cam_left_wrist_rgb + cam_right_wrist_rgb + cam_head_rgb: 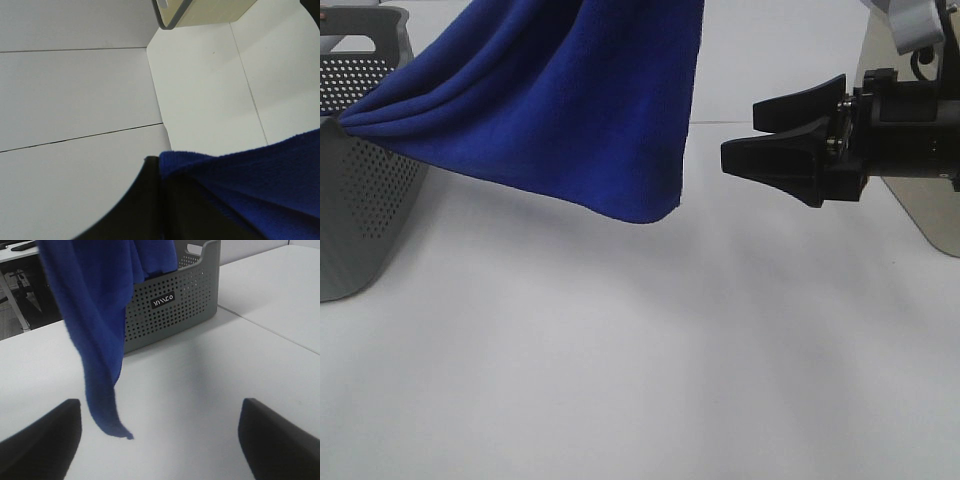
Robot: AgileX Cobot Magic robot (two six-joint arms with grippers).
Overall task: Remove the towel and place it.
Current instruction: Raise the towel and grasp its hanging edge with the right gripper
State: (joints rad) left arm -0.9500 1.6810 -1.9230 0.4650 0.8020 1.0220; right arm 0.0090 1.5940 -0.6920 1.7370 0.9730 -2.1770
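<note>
Left wrist alone shows left gripper [161, 172] clamping towel [265, 175]

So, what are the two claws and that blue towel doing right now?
Left gripper shut on towel, held up. Right gripper open beside its hanging edge, not touching. One end draped on basket rim. Nothing between.

Plush matt cloth towel [570, 100], perforated plastic basket [360, 200]
</note>
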